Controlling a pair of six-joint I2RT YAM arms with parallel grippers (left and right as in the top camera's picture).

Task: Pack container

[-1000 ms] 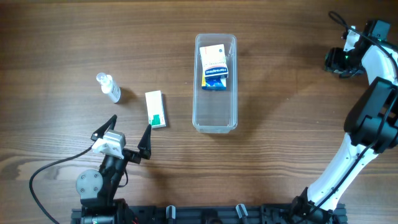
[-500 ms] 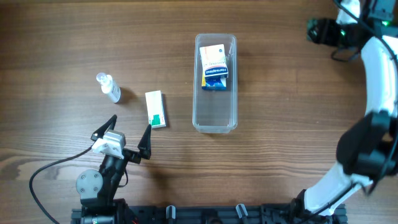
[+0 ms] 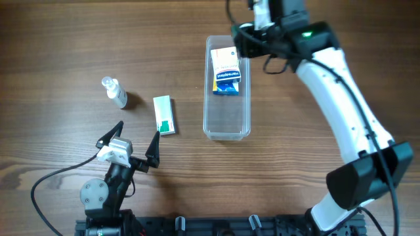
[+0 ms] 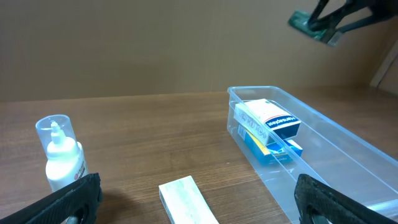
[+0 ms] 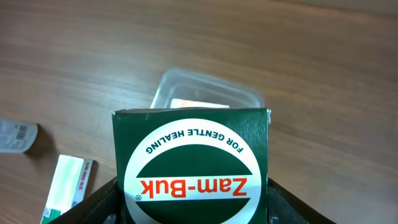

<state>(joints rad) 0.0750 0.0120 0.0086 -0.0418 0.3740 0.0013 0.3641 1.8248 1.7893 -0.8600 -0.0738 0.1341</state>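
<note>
The right pincer (image 5: 193, 205) is closed partway on a green Zam-Buk box (image 5: 191, 163). Its dark fingers (image 5: 99, 202) press the box's two sides, and the round label faces the wrist camera upside down. The pincer is raised off the wooden tabletop (image 3: 59, 39), and below it is the far end of the container (image 3: 228, 121), the long clear tub. The tub stretches from under the right pincer toward the robot's base. Under this pincer, the tub's far half holds a white-and-orange box (image 3: 225, 59) with a blue box (image 3: 228, 82) touching it on the near side. The half away from the pincer is bare plastic. The left pincer (image 3: 139, 130) is low near the robot's base with its fingers spread wide and nothing between them. Just ahead of it a white-and-green carton (image 3: 164, 115) lies flat on the wood. Farther ahead and to its left is a small white pump bottle with a clear cap. Ahead and to its right, apart from the carton, is the container. From the left wrist, the held box shows as a green shape high above the tub's far end.
</note>
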